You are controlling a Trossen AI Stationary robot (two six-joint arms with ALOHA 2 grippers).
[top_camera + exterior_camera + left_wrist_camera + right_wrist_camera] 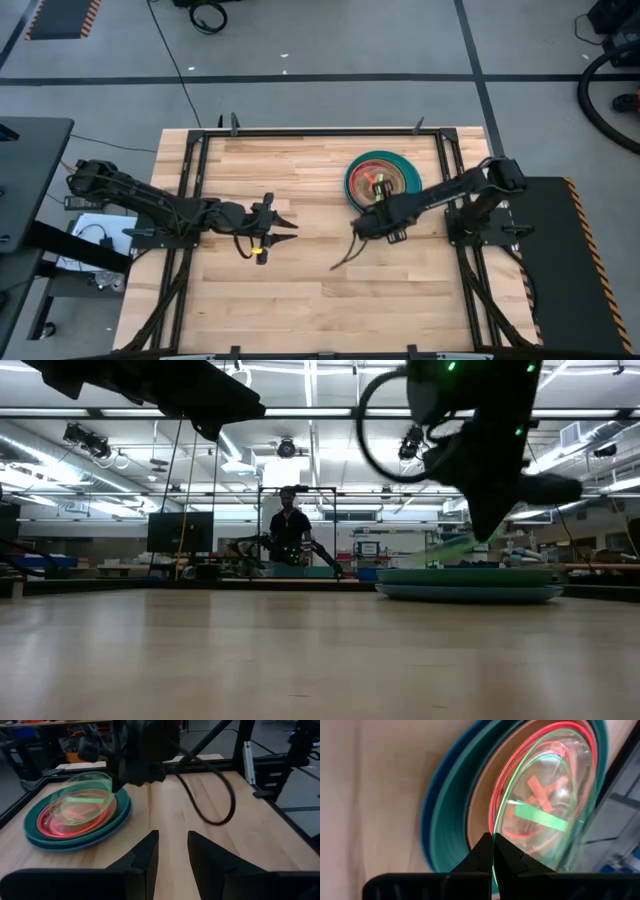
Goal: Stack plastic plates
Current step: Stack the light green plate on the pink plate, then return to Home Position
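The plates form one stack (378,170) at the table's far right: blue lowest, then teal, tan and translucent pink on top (55,822). My right gripper (493,852) is shut on a translucent lime green plate (545,815), held tilted just over the stack. In the low view this plate (455,550) slants above the stack (470,585). My left gripper (172,852) is open over bare wood at mid-table (283,226), left of the stack, touching nothing. My right gripper pinches the lime green plate by its rim (494,842), at the edge nearest the table's near side, one finger on each face. The fingers come from the near side, slanting down. The plate is tilted, its far part (87,795) low over the stack; whether it touches, I cannot tell.
A black frame rail (320,131) borders the table. A loose black cable (215,800) loops from the right arm over the wood. Bare wood (300,300) fills the near half. A person (290,530) stands far behind the table.
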